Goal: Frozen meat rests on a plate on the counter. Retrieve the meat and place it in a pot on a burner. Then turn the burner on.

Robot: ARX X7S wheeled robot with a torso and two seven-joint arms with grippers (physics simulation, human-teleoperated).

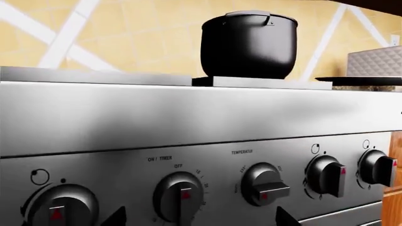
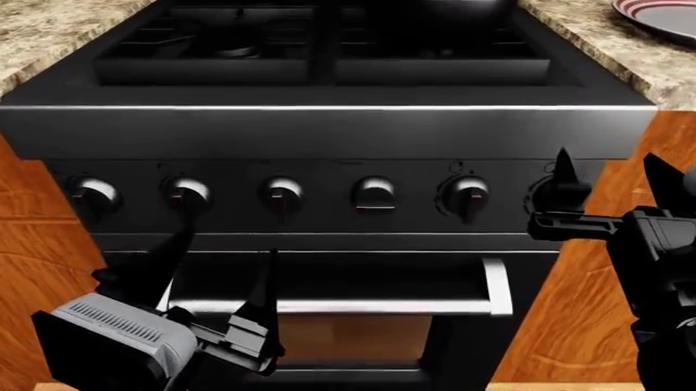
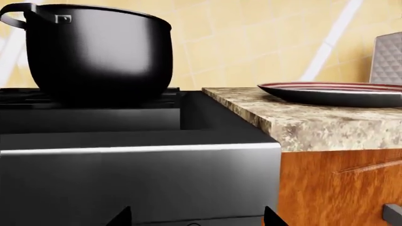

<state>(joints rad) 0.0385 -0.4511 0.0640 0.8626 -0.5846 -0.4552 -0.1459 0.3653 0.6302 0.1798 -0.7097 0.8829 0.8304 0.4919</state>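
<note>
Readable text only on the stove control panel (image 1: 207, 160), left wrist view.

- "ON / TIMER" printed above the timer knob (image 1: 180, 197); "OFF" just below that, right over the knob. Small numerals run round its dial edge, apparently 10 and 20; rest too small to read.
- "TEMPERATUR…" printed above the temperature knob (image 1: 264, 184), the last letter unclear; tiny figures either side of it, illegible.
- Small circle symbols sit above the outer burner knob (image 1: 61, 207) and the two burner knobs (image 1: 326, 175) on the far side.
- Red marks show on the knob faces; shapes unclear.

Head view: marks above the knobs too dark to read. Right wrist view: no text.
</note>
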